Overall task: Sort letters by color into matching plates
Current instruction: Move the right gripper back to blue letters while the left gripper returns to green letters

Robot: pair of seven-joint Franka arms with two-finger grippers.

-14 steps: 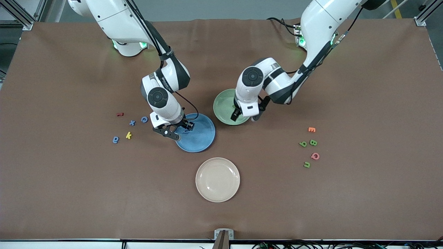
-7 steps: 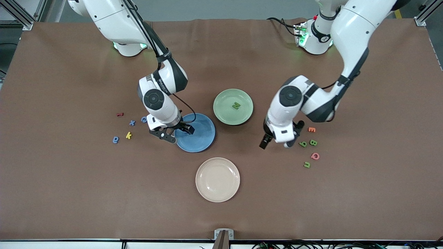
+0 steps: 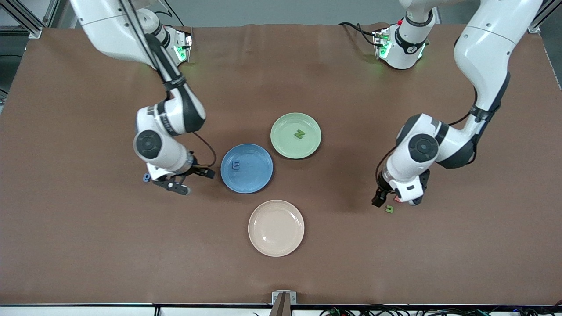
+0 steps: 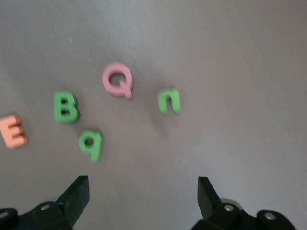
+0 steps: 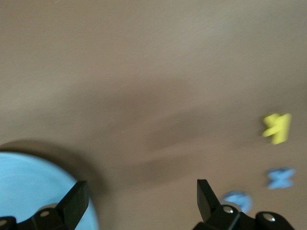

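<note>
Brown cloth covered your whole table [image 3: 88,245], and three round shallow plates sat near its middle: the blue plate [image 3: 259,180], the pale green plate [image 3: 285,145] just beside it and farther from the front camera, and a cream plate [image 3: 276,228] nearest that camera. You had a small blue foam letter [image 3: 236,166] lying in the blue plate and a green foam N [image 3: 300,134] lying in the pale green one.

Your right gripper [image 3: 183,181] hung low over the cloth beside the blue plate, toward the right arm's end of the table, fingers spread wide with nothing between them. Its wrist view showed you a yellow foam K [image 5: 277,127], a blue foam X [image 5: 280,177] and another blue letter [image 5: 237,200], too blurred to read.

Your left gripper [image 3: 394,202] hovered over the letter cluster toward the left arm's end, fingers wide apart and empty. Its wrist view showed you a green foam U [image 4: 169,100], a pink foam Q [image 4: 117,79], a green foam B [image 4: 65,106], a green foam q [image 4: 91,143] and an orange foam E [image 4: 13,131], all lying apart on the cloth.
</note>
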